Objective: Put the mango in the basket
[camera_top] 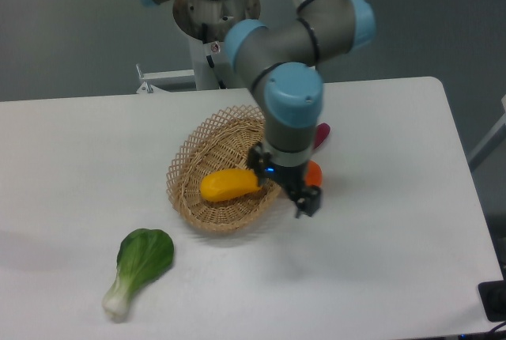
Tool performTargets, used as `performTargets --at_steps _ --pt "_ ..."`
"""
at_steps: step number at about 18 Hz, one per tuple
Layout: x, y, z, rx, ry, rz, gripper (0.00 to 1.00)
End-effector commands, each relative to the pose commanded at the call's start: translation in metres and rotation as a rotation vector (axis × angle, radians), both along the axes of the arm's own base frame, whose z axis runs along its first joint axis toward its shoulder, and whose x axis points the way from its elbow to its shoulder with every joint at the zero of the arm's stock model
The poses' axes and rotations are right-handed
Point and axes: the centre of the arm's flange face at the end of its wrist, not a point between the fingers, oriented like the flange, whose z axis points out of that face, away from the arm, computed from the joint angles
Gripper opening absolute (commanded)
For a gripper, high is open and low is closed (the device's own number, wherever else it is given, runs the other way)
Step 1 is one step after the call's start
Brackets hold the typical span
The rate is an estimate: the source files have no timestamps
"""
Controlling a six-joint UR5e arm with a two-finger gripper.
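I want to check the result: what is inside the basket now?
The mango lies alone inside the basket, on its woven floor. The gripper covers the basket's right rim, so that small part cannot be seen. The floor under the mango is also hidden.
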Motion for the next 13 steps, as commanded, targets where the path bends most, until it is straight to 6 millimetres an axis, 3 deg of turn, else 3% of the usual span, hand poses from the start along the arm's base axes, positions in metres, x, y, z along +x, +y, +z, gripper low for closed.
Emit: performTargets --at_steps 4,13 --pt "-0.055 -0.019 0.003 0.001 0.026 0.008 1.0" --pt "-0.116 -0.053 0.002 -0.042 0.042 -0.025 1.0"
